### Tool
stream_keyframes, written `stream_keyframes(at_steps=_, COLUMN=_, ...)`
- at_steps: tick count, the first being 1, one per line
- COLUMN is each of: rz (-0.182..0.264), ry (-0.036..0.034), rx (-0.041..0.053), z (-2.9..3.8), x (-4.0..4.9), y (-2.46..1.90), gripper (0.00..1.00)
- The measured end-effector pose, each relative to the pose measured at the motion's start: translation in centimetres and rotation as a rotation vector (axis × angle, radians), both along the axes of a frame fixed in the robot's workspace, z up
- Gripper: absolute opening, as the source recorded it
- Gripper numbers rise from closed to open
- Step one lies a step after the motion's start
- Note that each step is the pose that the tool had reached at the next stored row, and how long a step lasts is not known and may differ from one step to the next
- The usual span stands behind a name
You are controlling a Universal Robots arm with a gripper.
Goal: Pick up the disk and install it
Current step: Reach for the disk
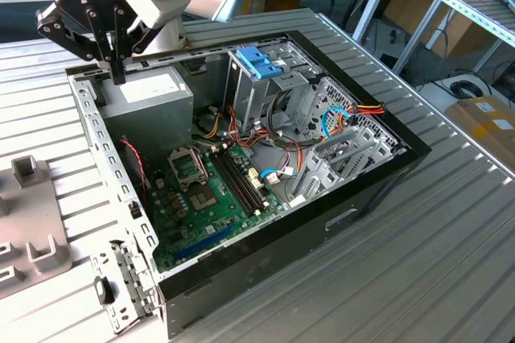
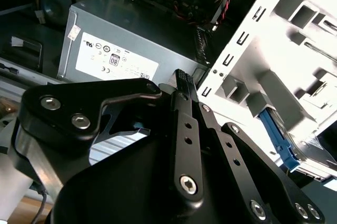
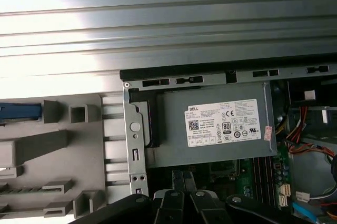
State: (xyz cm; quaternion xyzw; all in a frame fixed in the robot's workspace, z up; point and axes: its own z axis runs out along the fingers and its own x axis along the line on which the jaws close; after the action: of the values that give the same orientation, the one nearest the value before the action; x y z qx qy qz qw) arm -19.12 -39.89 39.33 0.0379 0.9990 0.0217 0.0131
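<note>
Your gripper (image 1: 119, 76) has its black fingers (image 2: 181, 84) pressed together on nothing, hanging over the large grey power-supply box (image 1: 149, 100), whose white sticker carries black print. It sits at the rear corner of the open black computer case (image 1: 362, 190).

The disk (image 2: 275, 135) sits in the pale grey plastic fixture (image 1: 32, 230) outside the case, at the exterior view's left. You see its blue carrier edge in both wrist views (image 3: 18, 112). Long axis: cannot tell.

There's bare ribbed metal table (image 1: 451, 262) around the case.
</note>
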Motion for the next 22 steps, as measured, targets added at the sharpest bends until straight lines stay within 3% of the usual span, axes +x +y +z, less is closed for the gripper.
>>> stream_keyframes(at_steps=22, rz=0.000, ry=0.0000, rx=-0.0001, z=0.00, x=-0.99, y=0.00, gripper=0.10)
